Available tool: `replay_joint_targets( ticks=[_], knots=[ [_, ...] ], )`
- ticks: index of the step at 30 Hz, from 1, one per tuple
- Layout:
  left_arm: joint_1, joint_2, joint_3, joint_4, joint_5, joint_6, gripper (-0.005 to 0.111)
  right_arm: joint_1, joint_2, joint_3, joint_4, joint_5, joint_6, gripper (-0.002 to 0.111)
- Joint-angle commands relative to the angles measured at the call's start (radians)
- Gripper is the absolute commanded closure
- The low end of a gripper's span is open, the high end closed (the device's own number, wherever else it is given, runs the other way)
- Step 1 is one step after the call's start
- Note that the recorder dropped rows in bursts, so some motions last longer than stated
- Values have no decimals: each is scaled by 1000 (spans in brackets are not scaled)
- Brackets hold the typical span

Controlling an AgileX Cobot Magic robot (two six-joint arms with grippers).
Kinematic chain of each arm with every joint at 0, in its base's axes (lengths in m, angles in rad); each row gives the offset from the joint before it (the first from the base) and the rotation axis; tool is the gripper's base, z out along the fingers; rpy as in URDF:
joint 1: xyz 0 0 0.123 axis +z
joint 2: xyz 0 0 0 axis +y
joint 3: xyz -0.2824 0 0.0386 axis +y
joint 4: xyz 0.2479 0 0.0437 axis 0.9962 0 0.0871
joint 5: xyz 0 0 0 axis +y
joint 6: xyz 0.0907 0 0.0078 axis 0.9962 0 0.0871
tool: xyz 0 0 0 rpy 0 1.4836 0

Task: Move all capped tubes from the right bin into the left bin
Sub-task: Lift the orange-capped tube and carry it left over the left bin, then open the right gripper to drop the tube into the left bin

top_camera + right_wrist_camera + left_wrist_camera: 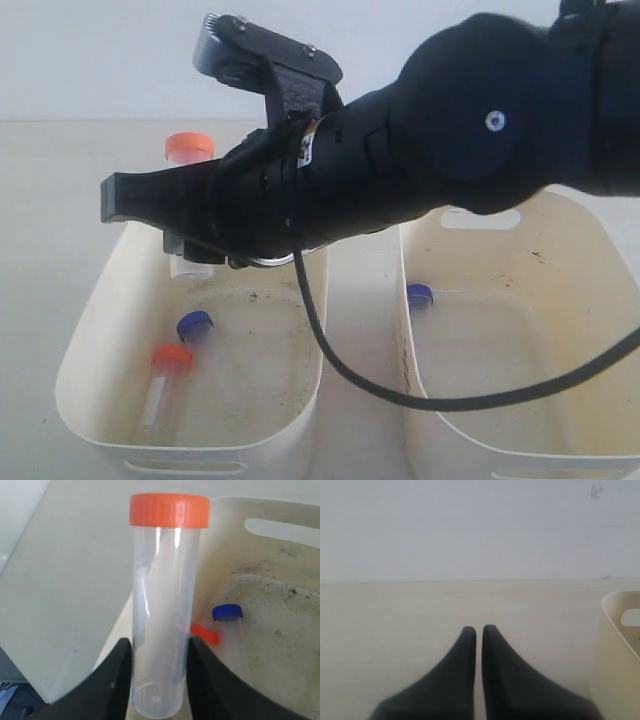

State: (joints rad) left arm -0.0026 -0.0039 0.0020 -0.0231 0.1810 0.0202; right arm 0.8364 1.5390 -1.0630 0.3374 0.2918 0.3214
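My right gripper point(125, 198) point(160, 642) reaches across the middle and is shut on an upright clear tube with an orange cap point(189, 148) point(167, 580), held above the far end of the left bin point(80, 340) point(235, 502). On that bin's grimy floor lie a blue-capped tube point(195, 325) point(227, 612) and an orange-capped tube point(165, 385) point(204, 633). Another blue-capped tube point(420, 295) lies against the left wall of the right bin point(560, 225). My left gripper point(478, 628) is shut with nothing in it, over bare tabletop.
The right arm's black body point(470, 130) spans both bins, and its cable point(400, 395) loops down over the gap and the right bin. A cream bin end with a slot handle point(620, 630) shows beside the left gripper. The two bins stand close together.
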Motion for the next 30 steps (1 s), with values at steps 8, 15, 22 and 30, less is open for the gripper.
replay_joint_targets(
  ticks=[8,15,22,30],
  knots=[
    [-7,4,-2,-3,-7,-4,103,2,50,-5,19,-20,-12,108],
    [-7,4,-2,-3,-7,-4,103,2,69,-5,19,23,-22,87],
    [-7,4,-2,-3,-7,-4,103,2,69,-5,19,30,-25,36],
    [-7,4,-2,-3,-7,-4,103,-2,35,-5,8,31,-25,83]
  ],
)
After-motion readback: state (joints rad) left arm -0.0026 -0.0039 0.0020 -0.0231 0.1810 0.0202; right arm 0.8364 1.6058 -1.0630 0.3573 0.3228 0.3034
